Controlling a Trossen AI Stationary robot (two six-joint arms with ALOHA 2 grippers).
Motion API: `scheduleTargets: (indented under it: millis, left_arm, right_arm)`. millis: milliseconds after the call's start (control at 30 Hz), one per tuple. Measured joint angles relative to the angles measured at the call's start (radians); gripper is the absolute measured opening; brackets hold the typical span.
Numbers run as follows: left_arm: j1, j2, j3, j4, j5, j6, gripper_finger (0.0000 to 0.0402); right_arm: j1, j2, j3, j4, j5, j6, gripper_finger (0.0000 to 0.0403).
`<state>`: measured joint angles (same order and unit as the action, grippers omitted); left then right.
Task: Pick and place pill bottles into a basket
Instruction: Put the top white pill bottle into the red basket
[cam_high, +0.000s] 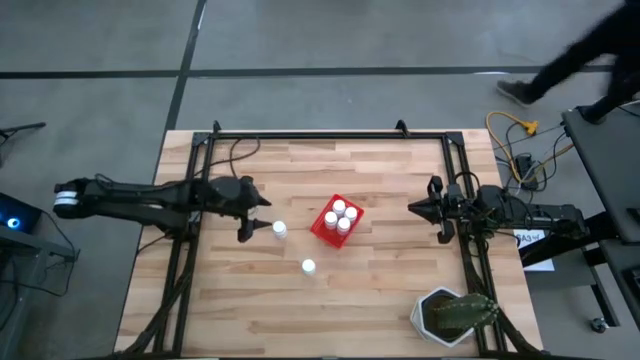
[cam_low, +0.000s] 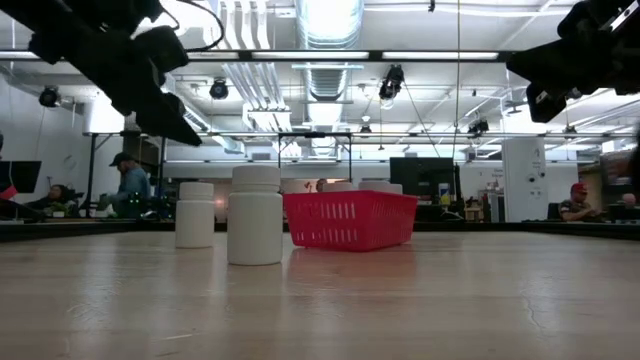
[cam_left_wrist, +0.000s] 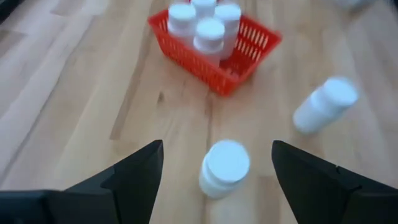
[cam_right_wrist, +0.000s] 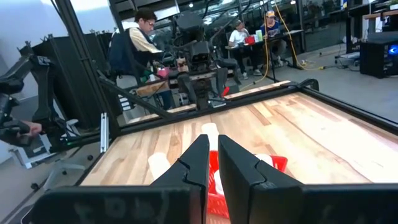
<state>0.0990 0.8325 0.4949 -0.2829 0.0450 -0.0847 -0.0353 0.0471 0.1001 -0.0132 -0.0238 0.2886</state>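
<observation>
The red basket sits near the middle of the wooden worktop, turned at an angle to the worktop's edges. Four pill bottles stand upright inside it, caps up, packed close together.

Two more bottles remain outside on the worktop. One stands just left of the basket in the high view; the other stands nearer the front edge, apart from the basket and from the first bottle. Both appear upright in the low view.

The left pincer is raised above the worktop, just beside the nearer loose bottle on its left. Its fingers are spread wide and hold nothing; in the left wrist view that bottle lies between them, untouched.

The right pincer is raised to the right of the basket, well apart from it, fingers closed together and empty.

A potted green plant stands at the worktop's front right corner. People sit at desks in the room beyond.
</observation>
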Motion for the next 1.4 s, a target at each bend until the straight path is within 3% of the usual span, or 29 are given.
scheduleTargets:
  millis: [300,567,1400]
  left_arm:
    - [-0.001,0.206,0.035,-0.002,0.038,0.071,0.0281]
    - [-0.001,0.313,0.051,0.028,0.101,0.072,0.0281]
    - [-0.002,0.405,0.053,0.094,0.104,0.062,0.0281]
  right_arm:
    - [0.0,0.0,0.0,-0.008,0.0,0.0,0.0027]
    - [0.0,0.0,0.0,-0.011,0.0,0.0,0.0027]
    - [0.0,0.001,0.0,-0.026,0.038,0.0,0.0027]
